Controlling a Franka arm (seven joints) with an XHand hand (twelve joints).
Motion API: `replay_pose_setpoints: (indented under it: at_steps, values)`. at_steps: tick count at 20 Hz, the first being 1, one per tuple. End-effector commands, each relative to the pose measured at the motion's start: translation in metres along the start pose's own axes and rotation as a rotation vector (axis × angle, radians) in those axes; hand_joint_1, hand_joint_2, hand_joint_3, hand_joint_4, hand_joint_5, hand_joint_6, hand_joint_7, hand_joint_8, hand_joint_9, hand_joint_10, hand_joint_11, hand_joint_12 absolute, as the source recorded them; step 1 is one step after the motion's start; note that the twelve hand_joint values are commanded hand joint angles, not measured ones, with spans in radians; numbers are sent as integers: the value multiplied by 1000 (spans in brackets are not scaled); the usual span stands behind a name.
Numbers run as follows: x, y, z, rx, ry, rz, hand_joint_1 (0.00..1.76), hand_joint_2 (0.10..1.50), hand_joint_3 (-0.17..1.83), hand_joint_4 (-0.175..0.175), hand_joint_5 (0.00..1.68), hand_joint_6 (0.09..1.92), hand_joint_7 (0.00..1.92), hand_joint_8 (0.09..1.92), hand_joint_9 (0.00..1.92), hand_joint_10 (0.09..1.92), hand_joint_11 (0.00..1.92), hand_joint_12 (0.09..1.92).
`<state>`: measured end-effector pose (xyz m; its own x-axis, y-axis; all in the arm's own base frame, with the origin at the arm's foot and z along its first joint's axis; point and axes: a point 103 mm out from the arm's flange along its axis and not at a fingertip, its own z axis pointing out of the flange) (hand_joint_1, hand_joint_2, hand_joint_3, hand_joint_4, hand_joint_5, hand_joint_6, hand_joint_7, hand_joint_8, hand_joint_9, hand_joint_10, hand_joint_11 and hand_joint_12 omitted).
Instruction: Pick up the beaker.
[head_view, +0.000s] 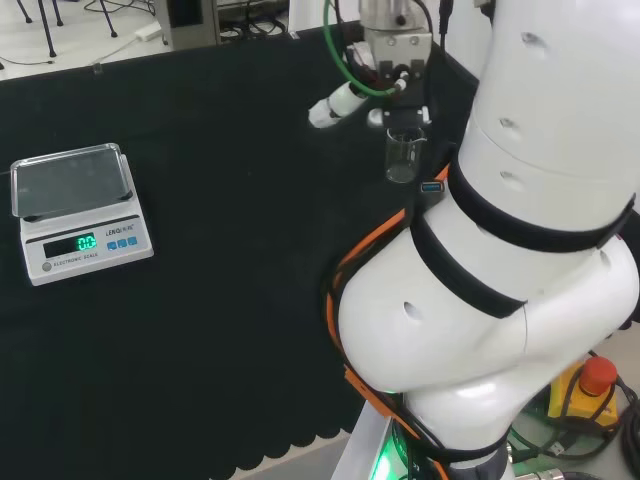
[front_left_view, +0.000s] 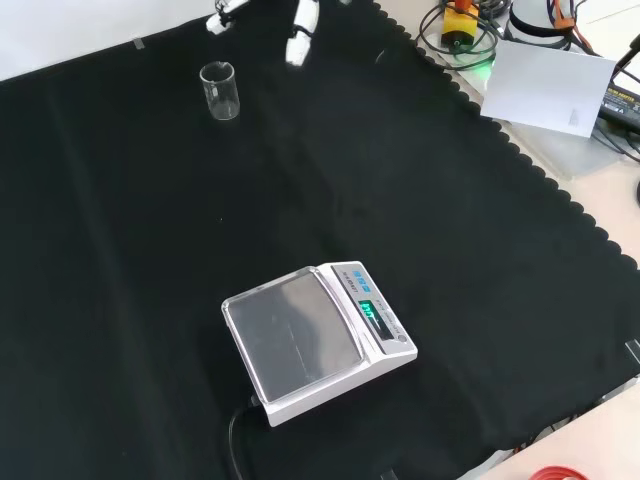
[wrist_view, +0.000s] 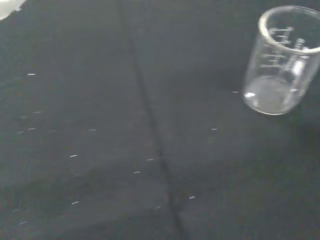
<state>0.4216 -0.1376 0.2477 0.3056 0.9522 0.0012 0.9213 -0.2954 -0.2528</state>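
A small clear beaker (head_view: 404, 156) stands upright on the black cloth (head_view: 230, 300). In the head view it sits near the top, just left of the big white arm (head_view: 520, 250). In the front view the beaker (front_left_view: 219, 90) is far back near the top left of the cloth (front_left_view: 150, 250), all by itself. It looks empty, and in the wrist view the beaker (wrist_view: 283, 60) has thin white lines up its side and a round open mouth. The hand (head_view: 338, 104) hangs in the air close to the beaker but does not touch it. In the head view a white finger pokes out to the left, up and to the left of the beaker. In the front view white fingers (front_left_view: 301, 35) point down at the top edge, a bit to the right of the beaker, with a gap of bare cloth between them and the glass. The fingers look straight and spread apart, and they hold nothing. A white scale (head_view: 75, 212) with a see-through tray on top sits far from the beaker, at the left side of the head view. In the front view the scale (front_left_view: 315, 340) is near the bottom middle, with its little green lit window on the right side. A green cable (head_view: 345, 70) curves near the wrist in the head view.
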Motion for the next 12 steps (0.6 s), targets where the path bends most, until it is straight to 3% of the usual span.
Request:
replay_pose_setpoints:
  at_steps: [1,6,12]
  values:
    - [-41,56,24,2,7,60,607,677,198,5,87,87,103,676,210,869,0,1540]
    - [-49,69,31,26,6,78,610,678,196,6,81,87,101,679,208,871,0,1537]
    - [-54,90,73,104,19,95,608,679,192,10,63,87,100,683,207,874,0,1534]
